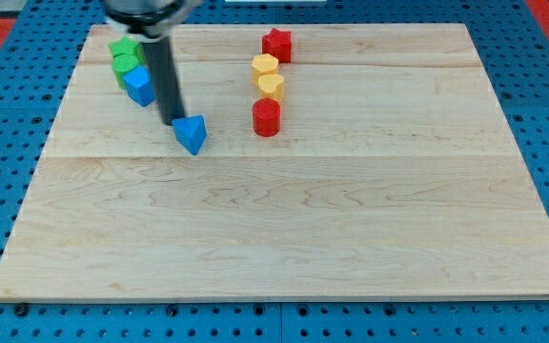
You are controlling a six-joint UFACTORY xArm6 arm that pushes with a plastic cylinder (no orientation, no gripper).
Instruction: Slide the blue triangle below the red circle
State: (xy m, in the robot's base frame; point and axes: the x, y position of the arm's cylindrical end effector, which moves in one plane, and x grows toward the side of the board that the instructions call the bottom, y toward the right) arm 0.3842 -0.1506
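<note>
The blue triangle (191, 133) lies on the wooden board (284, 219), left of centre in the upper half. The red circle (267, 117) stands to its right, a little higher in the view. My tip (172, 121) is the lower end of the dark rod coming down from the view's top left. It sits right at the triangle's upper-left side, touching or nearly touching it.
Two yellow blocks (266, 67) (272, 87) stack in a line above the red circle, with a red star (277, 44) above them. Two green blocks (125, 48) (125, 66) and a second blue block (140, 85) cluster at the top left, beside the rod.
</note>
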